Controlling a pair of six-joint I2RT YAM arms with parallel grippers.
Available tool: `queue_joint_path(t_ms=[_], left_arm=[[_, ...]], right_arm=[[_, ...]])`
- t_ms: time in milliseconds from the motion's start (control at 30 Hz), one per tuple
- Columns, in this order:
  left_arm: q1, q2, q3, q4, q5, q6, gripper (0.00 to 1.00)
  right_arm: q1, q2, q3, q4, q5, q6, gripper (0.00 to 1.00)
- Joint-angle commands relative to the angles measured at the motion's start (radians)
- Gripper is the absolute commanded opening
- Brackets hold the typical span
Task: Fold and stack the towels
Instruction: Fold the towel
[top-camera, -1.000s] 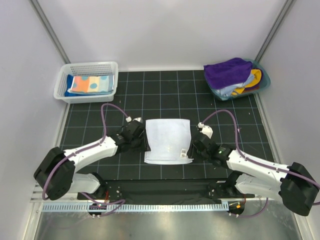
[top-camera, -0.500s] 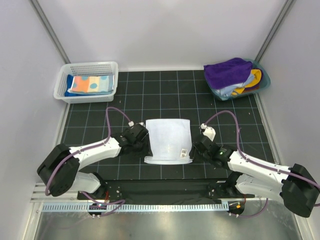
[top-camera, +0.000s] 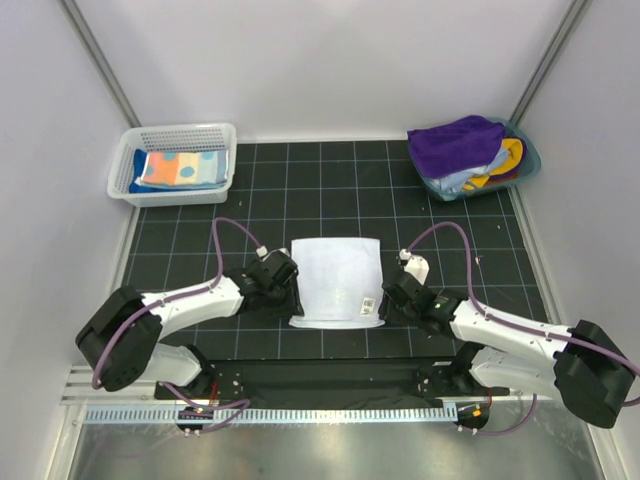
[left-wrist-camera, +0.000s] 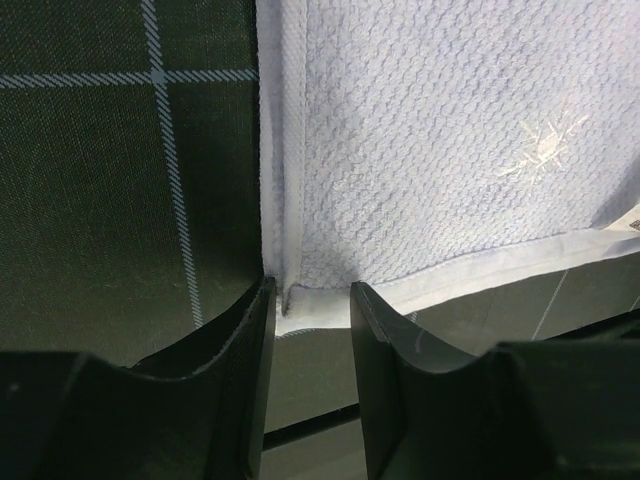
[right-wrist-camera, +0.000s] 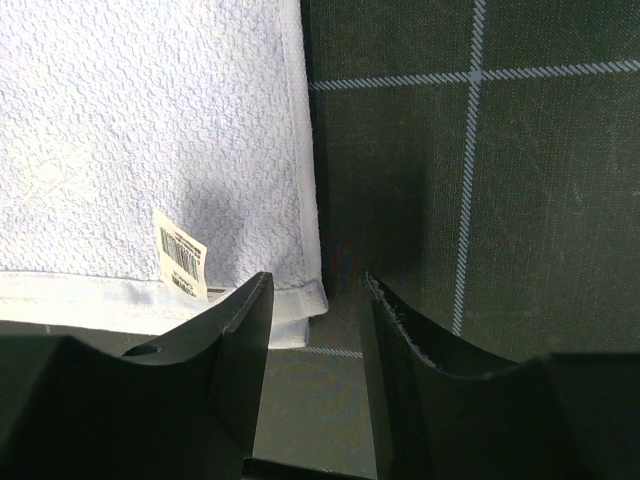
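Note:
A folded plain white towel (top-camera: 336, 278) lies flat in the middle of the black gridded mat, with a barcode tag (right-wrist-camera: 181, 254) near its near right corner. My left gripper (top-camera: 291, 298) is low at the towel's near left corner and open. That corner (left-wrist-camera: 300, 296) lies on the mat just between the fingertips, not pinched. My right gripper (top-camera: 384, 301) is open at the near right corner. The hem (right-wrist-camera: 300, 298) sits by its left fingertip, and bare mat fills only the right part of the gap. A polka-dot towel (top-camera: 181, 168) lies folded in the basket. A purple towel (top-camera: 455, 143) tops the heap in the tub.
The white mesh basket (top-camera: 129, 160) stands at the far left corner of the mat. The teal tub (top-camera: 528, 160) stands at the far right corner, with more cloths under the purple one. Grey walls close in both sides. A metal rail (top-camera: 300, 412) runs along the near edge.
The left gripper has slid toward the near left corner of the white towel and its jaws have parted a little. The right gripper has edged in toward the near right corner. The towel has stayed put.

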Motion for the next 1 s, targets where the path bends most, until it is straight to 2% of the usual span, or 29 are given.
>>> queue_joint_path(t_ms=[0,200,400,533,667,733,900,967], left_arm=[[-0.006,-0.042,-0.002,0.028,-0.029,-0.006,0.39],[-0.007,-0.05,0.005,0.025,-0.029,-0.005,0.26],[-0.006,-0.056,0.015,0.017,-0.03,0.001,0.16],[-0.007,-0.056,0.022,0.013,-0.032,0.006,0.11],[-0.007,-0.062,0.03,0.01,-0.03,0.009,0.03],[-0.006,-0.068,0.033,0.008,-0.03,0.009,0.0],[-0.006,-0.09,0.045,-0.012,-0.038,0.013,0.01],[-0.007,-0.091,0.048,-0.013,-0.037,0.015,0.0]], right_arm=[[0.005,0.008,0.0,0.037,0.029,0.015,0.46],[0.008,0.017,0.002,0.037,0.03,0.02,0.45],[0.007,0.021,0.005,0.037,0.03,0.021,0.35],[0.007,0.031,0.009,0.039,0.03,0.018,0.33],[0.005,0.037,0.012,0.039,0.029,0.017,0.29],[0.007,0.037,0.019,0.034,0.029,0.015,0.32],[0.005,0.011,0.02,0.019,0.029,0.015,0.45],[0.007,0.008,0.019,0.023,0.027,0.018,0.47]])
